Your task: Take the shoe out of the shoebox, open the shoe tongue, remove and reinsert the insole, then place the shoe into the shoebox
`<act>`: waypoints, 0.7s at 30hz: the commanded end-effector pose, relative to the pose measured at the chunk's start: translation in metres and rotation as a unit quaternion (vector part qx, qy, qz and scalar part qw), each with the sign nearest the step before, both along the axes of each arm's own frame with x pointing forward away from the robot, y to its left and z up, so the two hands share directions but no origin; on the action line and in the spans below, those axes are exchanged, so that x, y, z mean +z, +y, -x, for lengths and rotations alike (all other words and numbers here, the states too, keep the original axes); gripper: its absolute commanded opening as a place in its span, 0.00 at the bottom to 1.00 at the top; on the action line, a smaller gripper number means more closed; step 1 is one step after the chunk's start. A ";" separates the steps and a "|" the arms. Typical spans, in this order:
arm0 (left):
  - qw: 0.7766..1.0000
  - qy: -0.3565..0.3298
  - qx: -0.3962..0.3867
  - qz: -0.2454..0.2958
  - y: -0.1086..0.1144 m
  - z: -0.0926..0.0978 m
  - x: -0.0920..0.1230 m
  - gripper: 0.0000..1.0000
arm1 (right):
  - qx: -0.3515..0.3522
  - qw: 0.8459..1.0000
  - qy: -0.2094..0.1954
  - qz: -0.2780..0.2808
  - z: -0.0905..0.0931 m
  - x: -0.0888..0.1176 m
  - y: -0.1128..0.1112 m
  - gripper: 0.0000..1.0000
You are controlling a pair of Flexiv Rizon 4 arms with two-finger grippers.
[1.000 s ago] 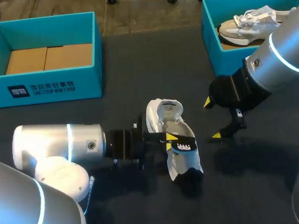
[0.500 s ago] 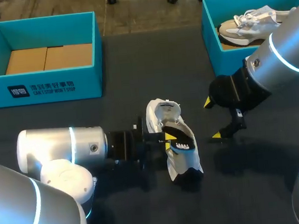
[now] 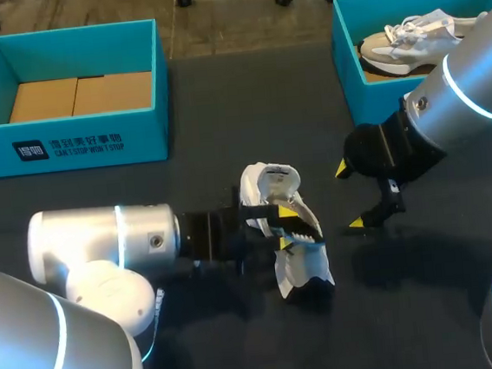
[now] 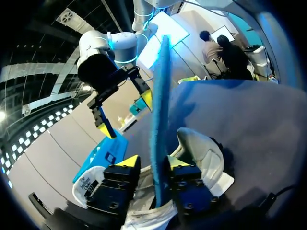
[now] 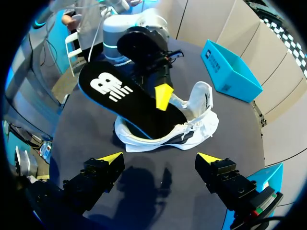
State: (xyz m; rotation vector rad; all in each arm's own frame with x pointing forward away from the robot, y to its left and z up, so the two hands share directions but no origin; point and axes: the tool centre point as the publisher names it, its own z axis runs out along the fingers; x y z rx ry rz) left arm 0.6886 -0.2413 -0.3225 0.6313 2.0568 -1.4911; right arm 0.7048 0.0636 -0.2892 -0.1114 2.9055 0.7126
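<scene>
A white shoe (image 3: 293, 263) lies on the dark table at the centre, also seen in the right wrist view (image 5: 194, 129). A black insole with a blue edge (image 5: 124, 103) stands tilted with one end inside the shoe. My left gripper (image 3: 283, 231) comes in from the left at the shoe's opening. In the left wrist view its fingers (image 4: 152, 163) straddle the insole's blue edge (image 4: 160, 110), slightly parted, with a thin gap on one side. My right gripper (image 3: 350, 196) hangs wide open to the right of the shoe, holding nothing (image 5: 159, 160).
A teal shoebox (image 3: 67, 141) with cardboard inside stands at the back left. A second teal shoebox (image 3: 347, 61) at the back right holds another pale shoe (image 3: 415, 37). Bare table lies in front of the shoe.
My left gripper's fingers have parted from a tight pinch on the insole, and the insole has tipped so its logo face shows less. The right arm has not moved.
</scene>
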 end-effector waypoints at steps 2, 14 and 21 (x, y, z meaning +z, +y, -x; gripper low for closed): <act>1.000 0.003 0.001 -0.004 -0.003 0.010 -0.007 0.00 | 0.000 1.000 -0.001 0.000 0.001 -0.001 0.000 1.00; 0.999 -0.035 0.038 0.007 -0.008 -0.001 -0.028 0.00 | 0.000 1.000 -0.001 0.000 0.001 -0.001 0.000 1.00; 0.998 -0.046 0.046 0.002 -0.007 -0.013 -0.029 0.00 | 0.000 1.000 -0.001 0.000 0.001 -0.001 0.000 1.00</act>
